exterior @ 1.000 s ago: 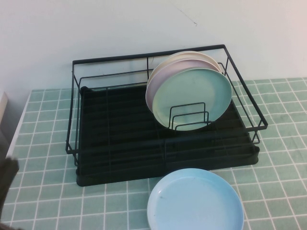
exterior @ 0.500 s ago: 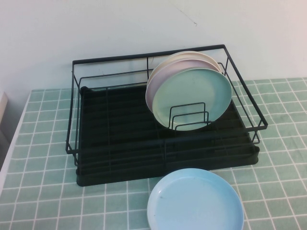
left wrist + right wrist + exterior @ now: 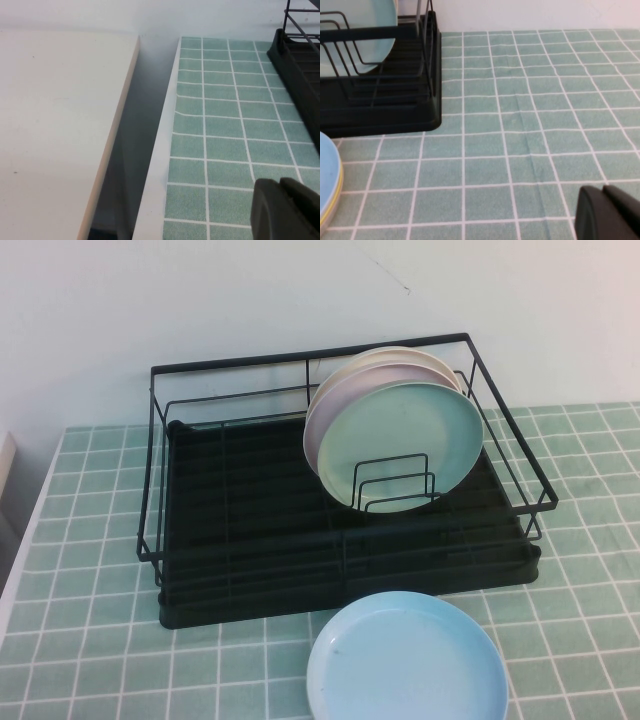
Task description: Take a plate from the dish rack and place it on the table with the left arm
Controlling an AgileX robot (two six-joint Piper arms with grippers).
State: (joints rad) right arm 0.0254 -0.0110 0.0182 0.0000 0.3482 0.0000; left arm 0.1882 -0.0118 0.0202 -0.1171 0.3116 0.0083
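Plate (image 3: 407,660) flat on table (image 3: 90,660), just before dish rack (image 3: 250,530). Left tool (image 3: 287,210) closed, empty — over table's left edge. Right tool (image 3: 610,212) low over table; can't tell its state.

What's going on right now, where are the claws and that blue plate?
Left gripper shut, empty, over the table's left edge. Right gripper shut, empty, parked right of the rack. Blue plate flat on the table before the rack. Nothing in the way.

Black wire dish rack (image 3: 340,480), tiled table (image 3: 90,640)
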